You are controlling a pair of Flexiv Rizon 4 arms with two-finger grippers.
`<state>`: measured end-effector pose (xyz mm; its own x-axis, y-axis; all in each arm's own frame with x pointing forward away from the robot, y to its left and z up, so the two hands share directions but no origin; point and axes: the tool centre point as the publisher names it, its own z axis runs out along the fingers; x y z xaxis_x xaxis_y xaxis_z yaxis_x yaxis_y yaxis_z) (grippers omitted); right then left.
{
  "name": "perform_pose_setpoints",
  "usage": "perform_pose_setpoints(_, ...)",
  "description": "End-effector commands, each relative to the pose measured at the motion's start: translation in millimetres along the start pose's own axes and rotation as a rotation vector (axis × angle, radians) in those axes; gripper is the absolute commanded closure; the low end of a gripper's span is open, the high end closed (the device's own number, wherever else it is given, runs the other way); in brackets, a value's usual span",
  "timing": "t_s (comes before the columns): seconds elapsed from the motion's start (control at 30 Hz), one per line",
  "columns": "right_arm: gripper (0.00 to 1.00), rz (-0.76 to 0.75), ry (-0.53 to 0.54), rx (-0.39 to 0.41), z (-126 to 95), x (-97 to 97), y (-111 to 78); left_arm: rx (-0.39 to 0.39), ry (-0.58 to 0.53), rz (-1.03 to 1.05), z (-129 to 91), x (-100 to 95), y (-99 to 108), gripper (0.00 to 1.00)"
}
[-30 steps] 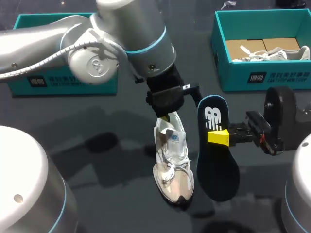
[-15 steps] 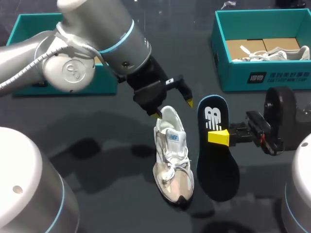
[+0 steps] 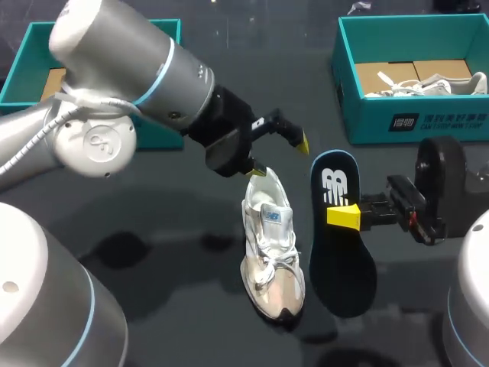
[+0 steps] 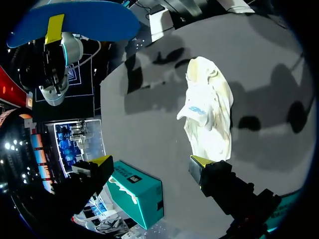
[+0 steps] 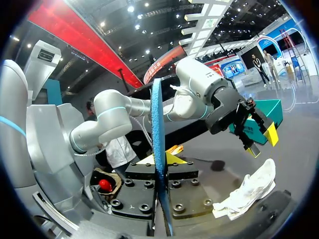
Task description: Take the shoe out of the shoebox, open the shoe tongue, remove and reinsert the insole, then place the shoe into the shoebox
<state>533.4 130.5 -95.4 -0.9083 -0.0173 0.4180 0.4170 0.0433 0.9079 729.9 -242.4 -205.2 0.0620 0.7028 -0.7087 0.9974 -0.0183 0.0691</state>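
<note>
Left gripper [image 3: 281,157] lifted off shoe [image 3: 271,252], jaws apart; right gripper [image 3: 344,216] clamps insole [image 3: 341,264].

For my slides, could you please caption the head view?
Right gripper holds the insole beside the shoe; open left gripper hovers near its heel.

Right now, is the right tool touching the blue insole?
Touching. The right wrist view shows the insole standing edge-on, pinched from both sides by the right tool. The head view shows one of its yellow tips pressed flat against the insole.
</note>
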Motion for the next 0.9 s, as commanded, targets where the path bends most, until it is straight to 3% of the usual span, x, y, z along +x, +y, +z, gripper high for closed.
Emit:
perform_pose_setpoints(0.03,1.00,0.001,-0.086,0.000,-0.8,8.6,-0.7,-0.019,-0.152,0.033,-12.5,1.4,-9.7,0.00)
perform_pose_setpoints(0.23,1.00,0.001,-0.086,0.000,-0.8,8.6,-0.7,-0.039,-0.283,0.101,-27.0,-16.9,-8.8,0.00)
perform_pose_setpoints(0.4,1.00,0.001,-0.086,0.000,-0.8,8.6,-0.7,-0.038,-0.427,0.210,-54.7,-44.4,-4.5,0.00)
perform_pose_setpoints(0.9,1.00,0.001,-0.086,0.000,-0.8,8.6,-0.7,-0.047,-0.459,0.217,-59.5,-46.0,-5.2,0.00)
